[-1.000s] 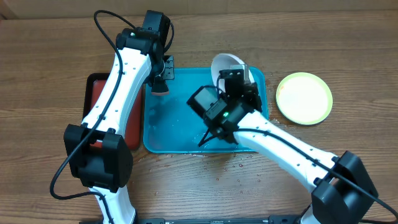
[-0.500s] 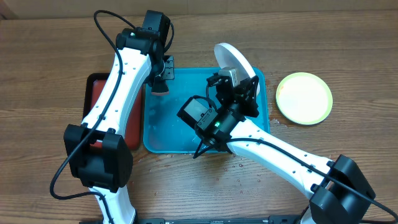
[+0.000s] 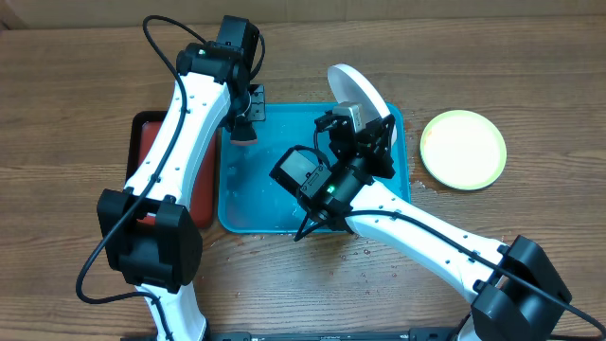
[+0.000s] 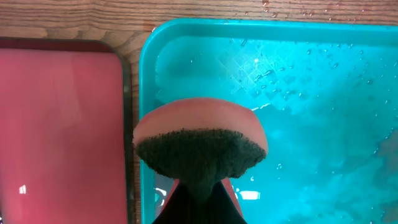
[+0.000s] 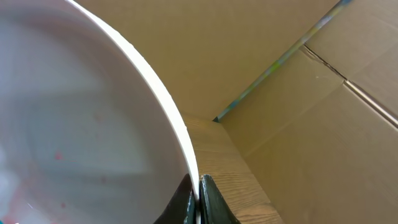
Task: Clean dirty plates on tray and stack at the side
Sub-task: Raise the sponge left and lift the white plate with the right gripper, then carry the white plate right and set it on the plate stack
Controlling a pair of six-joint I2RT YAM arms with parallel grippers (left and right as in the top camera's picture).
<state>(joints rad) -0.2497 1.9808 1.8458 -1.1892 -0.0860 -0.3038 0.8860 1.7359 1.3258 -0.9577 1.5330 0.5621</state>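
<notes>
Overhead: you have one round yellow-green plastic plate (image 3: 463,150) lying flat on the table beside the large turquoise plastic tray (image 3: 248,204). The round white plastic plate (image 3: 352,87) is tipped nearly on edge over the tray's far right corner, its rim running diagonally.

Left wrist: the left gripper (image 4: 196,193) is clamped on a pink sponge (image 4: 199,140) above the wet tray.

Right wrist: the right gripper (image 5: 198,194) pinches the white rim. Faint red specks show, so I judge scrubbing and stacking are left to do.

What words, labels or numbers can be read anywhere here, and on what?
None can be read: no writing shows on the turquoise tray, the white plate, the yellow-green plate, the red tray or the sponge.
</notes>
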